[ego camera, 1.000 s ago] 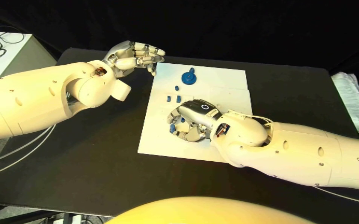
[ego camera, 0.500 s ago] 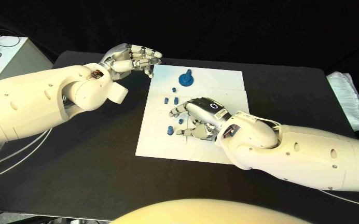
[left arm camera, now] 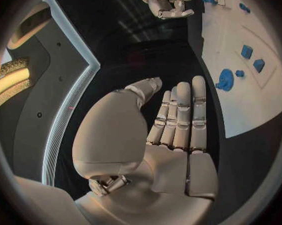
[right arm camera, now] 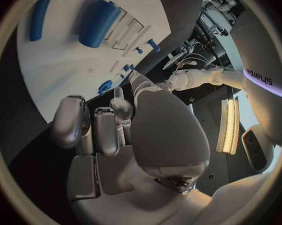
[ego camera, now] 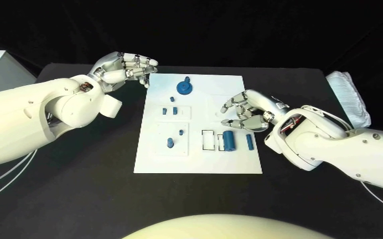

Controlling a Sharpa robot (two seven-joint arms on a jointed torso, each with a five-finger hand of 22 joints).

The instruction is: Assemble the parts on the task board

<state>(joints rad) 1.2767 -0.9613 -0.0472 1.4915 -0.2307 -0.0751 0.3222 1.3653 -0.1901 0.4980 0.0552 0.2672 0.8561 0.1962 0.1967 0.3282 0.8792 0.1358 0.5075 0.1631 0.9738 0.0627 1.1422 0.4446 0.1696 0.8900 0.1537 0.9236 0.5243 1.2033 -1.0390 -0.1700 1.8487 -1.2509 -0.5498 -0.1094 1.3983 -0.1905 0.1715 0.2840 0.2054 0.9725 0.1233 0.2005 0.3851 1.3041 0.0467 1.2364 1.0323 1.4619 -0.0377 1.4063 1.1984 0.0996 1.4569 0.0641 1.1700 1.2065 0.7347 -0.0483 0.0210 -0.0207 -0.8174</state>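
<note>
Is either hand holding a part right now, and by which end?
Neither: the left hand and right hand have curled fingers with nothing visible between them.

Black surface (ego camera: 96, 183) spans the head view, matte, lit from above. Behind its far edge: black backdrop (ego camera: 207, 12), no detail visible. White box-like object (ego camera: 14, 65) at far left, partly cut off. White ribbed item (ego camera: 350, 98) at the right edge of the surface. Grey cables (ego camera: 16, 164) trail off at left
</note>
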